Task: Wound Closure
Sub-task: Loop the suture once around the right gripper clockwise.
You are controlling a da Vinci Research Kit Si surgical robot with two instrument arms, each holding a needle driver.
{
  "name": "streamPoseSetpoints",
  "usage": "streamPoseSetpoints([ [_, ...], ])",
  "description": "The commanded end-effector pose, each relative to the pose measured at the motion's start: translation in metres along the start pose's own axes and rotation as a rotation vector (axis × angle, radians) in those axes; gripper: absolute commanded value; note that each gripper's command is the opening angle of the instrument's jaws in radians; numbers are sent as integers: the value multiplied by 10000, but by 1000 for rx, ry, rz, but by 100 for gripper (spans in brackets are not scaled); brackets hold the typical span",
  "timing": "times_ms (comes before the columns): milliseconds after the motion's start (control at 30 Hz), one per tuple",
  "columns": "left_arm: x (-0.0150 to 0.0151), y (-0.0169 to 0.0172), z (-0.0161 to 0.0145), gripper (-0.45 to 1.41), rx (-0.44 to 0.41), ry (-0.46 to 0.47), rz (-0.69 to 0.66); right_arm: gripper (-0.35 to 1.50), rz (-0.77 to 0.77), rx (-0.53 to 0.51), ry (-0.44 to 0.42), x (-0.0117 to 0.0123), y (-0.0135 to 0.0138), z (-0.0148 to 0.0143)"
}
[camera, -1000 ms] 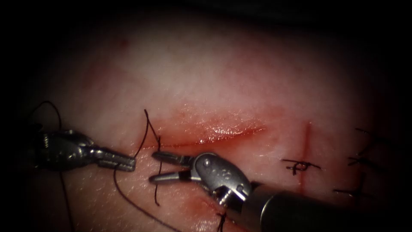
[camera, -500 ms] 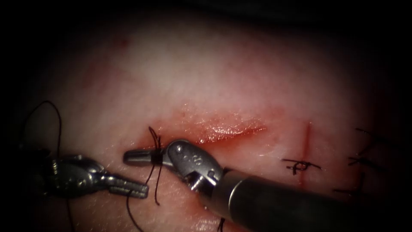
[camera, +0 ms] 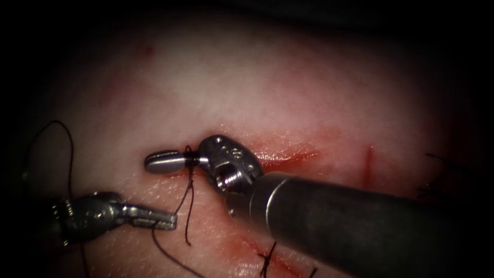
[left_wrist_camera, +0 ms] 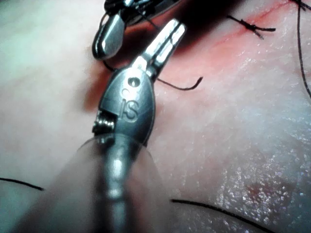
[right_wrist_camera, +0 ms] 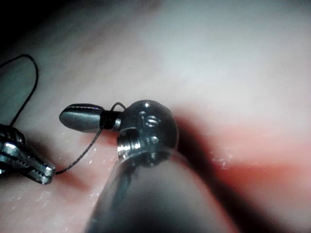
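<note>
At the far left of the endoscope view a loop of thread (camera: pixel 66 149) is arcing up over the tissue (camera: pixel 267 77) and dropping behind the left arm's tool (camera: pixel 167 221). That tool is lying low and near, left of the cut (camera: pixel 280 157), with its jaws pressed together and pointing right. A strand is running down from just behind the jaw tips, but whether the jaws are pinching it cannot be told; in the left wrist view the left arm's tool (left_wrist_camera: pixel 170 34) is showing its jaws closed with a short curled thread end (left_wrist_camera: pixel 187 87) lying beside them.

Just right and farther off, the right arm's tool (camera: pixel 159 161) is reaching across the left end of the cut, its jaws closed with the thread looped around them near their hinge. Two strands are hanging from there toward the near side. The right wrist view is showing the right arm's tool (right_wrist_camera: pixel 80 117) closed with thread looped around the base of the jaws.

Red fluid (camera: pixel 278 149) is glistening along the cut. Near the bottom edge a finished stitch (camera: pixel 267 257) is sitting beside the right shaft. The needle cannot be made out.
</note>
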Motion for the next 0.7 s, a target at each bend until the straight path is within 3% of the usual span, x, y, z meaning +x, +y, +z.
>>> streamPoseSetpoints([
  [33,-9,-3,4,-45,-1,4,-1,-35,14,21,-5,-3,6,8],
  [333,-49,-15,-9,-45,14,9,-40,-35,60,23,-28,-6,6,2],
  [467,-72,-22,-18,-45,21,9,-61,-35,92,7,4,-6,10,-2],
  [700,-90,-30,-29,-45,21,9,-70,-35,100,13,-14,-9,14,-3],
])
